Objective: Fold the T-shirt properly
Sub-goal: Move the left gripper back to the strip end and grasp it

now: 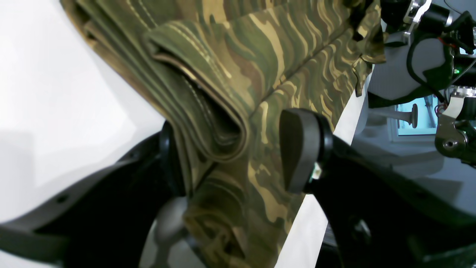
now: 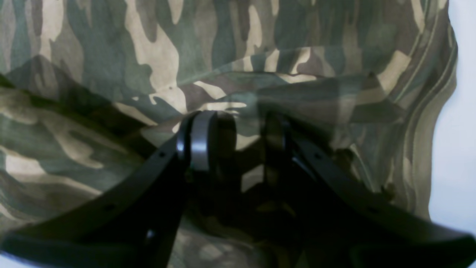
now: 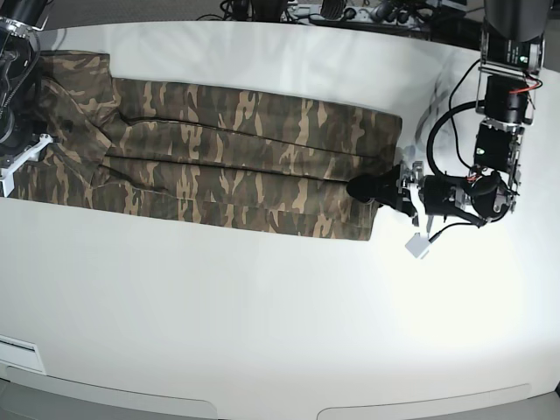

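The camouflage T-shirt (image 3: 227,149) lies on the white table as a long strip folded lengthwise, running from the left edge to right of the middle. My left gripper (image 1: 234,160) is open. Its jaws straddle the stacked hem layers at the shirt's right end, and the right pad (image 1: 297,149) shows its bare face. In the base view this gripper (image 3: 366,188) sits at that end. My right gripper (image 2: 238,137) is part open over a bunched ridge of the T-shirt (image 2: 148,56) at the far left end. Its arm (image 3: 13,131) is mostly out of the base view.
The white table (image 3: 262,315) spreads wide in front of the shirt. A small white tag (image 3: 418,245) hangs by the left arm's wrist. Cables and gear (image 3: 350,10) lie along the back edge. The right arm (image 1: 427,22) shows at the shirt's far end.
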Robot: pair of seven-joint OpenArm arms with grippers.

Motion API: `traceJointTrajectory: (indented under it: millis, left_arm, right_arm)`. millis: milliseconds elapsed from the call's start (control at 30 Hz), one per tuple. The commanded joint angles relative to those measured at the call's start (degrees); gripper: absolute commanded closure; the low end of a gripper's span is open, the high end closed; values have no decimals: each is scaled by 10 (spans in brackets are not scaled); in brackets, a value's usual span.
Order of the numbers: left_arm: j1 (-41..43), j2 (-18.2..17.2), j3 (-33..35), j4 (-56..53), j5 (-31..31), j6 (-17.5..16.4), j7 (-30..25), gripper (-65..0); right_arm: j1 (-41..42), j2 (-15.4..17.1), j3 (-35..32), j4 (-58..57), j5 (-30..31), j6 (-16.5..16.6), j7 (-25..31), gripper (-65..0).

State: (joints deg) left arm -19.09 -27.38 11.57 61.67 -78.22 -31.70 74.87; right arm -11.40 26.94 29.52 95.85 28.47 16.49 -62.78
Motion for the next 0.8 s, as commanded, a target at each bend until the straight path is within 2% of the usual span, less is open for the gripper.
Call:
traceJointTrajectory:
  millis: [0,67,167,300,533,567,633,767]
  left_arm:
    - [3,3,2,-1,43,12,14,-363]
    - [14,15,2,-1,43,18,14,-267]
    - [28,30,2,-2,45,18,14,0]
    - [37,36,2,-2,45,17,15,0]
    - [16,13,2,-2,43,17,14,0]
    - [11,8,2,-2,43,17,14,0]
    - [2,-5,2,-2,43,17,14,0]
    - [-9,-41,2,-2,42,17,14,0]
  right_arm:
    - [6,14,5,10,2,0,9,-240]
    - [6,14,5,10,2,0,9,-240]
    - [7,14,5,10,2,0,8,-240]
    - [6,14,5,10,2,0,8,-240]
    - [6,14,5,10,7,1,6,-240]
    - [7,15,5,10,22,13,6,-240]
    - [7,15,5,17,74,61,5,-240]
    - [6,15,5,54,202,148,-24,-240]
